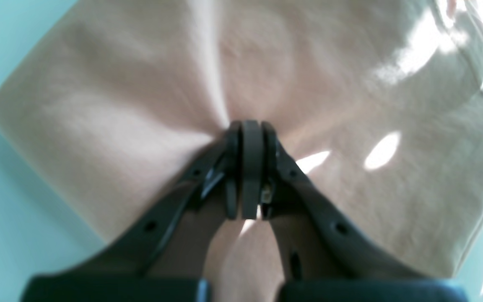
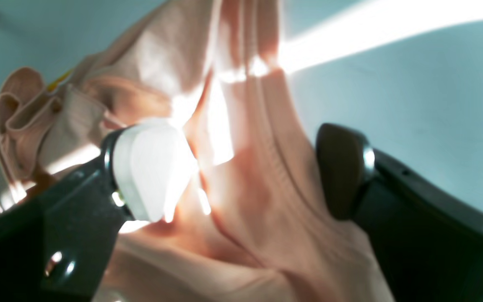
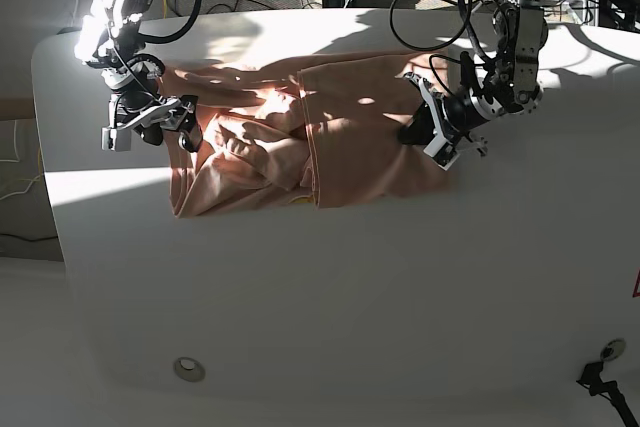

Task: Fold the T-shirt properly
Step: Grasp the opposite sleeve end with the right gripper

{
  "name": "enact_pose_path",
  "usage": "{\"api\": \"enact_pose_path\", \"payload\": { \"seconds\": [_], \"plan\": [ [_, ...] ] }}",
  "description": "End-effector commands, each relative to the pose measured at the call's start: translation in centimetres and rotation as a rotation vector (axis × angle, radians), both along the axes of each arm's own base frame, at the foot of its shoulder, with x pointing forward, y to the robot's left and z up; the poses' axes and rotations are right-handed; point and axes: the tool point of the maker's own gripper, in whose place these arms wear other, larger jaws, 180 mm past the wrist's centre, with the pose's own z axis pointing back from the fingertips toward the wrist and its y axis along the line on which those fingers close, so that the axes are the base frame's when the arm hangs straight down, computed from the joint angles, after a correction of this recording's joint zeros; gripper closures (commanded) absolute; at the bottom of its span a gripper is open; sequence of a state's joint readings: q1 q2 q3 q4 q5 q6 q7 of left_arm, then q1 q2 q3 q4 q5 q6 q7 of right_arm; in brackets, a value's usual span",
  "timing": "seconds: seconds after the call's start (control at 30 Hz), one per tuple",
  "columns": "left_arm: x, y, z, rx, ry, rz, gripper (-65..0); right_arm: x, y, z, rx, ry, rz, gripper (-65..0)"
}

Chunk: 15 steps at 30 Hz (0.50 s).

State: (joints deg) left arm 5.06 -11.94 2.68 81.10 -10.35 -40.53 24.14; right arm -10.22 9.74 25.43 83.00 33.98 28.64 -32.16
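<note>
The salmon-pink T-shirt (image 3: 350, 137) lies rumpled on the white table (image 3: 350, 297), its left half bunched in folds. In the left wrist view my left gripper (image 1: 250, 126) is shut on a pinch of the T-shirt (image 1: 120, 126), and the cloth puckers toward its tips. In the base view it (image 3: 414, 133) is over the shirt's right part. My right gripper (image 2: 247, 167) is open, with a ridge of T-shirt (image 2: 266, 188) cloth between its two pads. In the base view it (image 3: 186, 125) is at the shirt's left edge. A yellow bit of print (image 2: 57, 79) shows among the folds.
Cables (image 3: 420, 7) and frame parts run along the table's far edge. A round fitting (image 3: 188, 369) sits near the front left corner, and a dark clamp (image 3: 600, 379) at the front right. Strong sun patches cross the table's left side.
</note>
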Motion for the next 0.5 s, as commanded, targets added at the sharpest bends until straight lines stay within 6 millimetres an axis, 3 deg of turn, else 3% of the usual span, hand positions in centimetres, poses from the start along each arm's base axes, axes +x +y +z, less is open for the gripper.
{"api": "enact_pose_path", "payload": {
  "seconds": [0.0, 0.13, 0.23, 0.33, 0.47],
  "plan": [
    [-0.1, 0.9, -0.5, 0.058, 0.016, 0.0, 0.0, -0.3, 1.9, -0.5, 0.004, 0.034, 0.067, -51.7],
    [-0.2, 0.9, -0.6, 0.057, 0.02, 0.0, 0.0, 0.2, 5.1, -0.7, 0.037, 0.033, 0.128, -51.7],
    [-0.6, 0.8, -0.8, 0.056, 0.026, -0.001, 0.0, 0.3, 5.7, -0.8, 0.047, 0.032, 0.133, -51.5],
    [-0.6, 0.8, -0.8, 0.056, 0.026, -0.001, 0.0, 0.1, 7.8, -1.0, 0.058, 0.041, 0.193, -51.5],
    [-0.7, 0.9, -0.9, 0.058, 0.029, -0.001, 0.0, 0.2, 8.3, -0.5, 0.055, 0.027, 0.207, -51.5]
  ]
}}
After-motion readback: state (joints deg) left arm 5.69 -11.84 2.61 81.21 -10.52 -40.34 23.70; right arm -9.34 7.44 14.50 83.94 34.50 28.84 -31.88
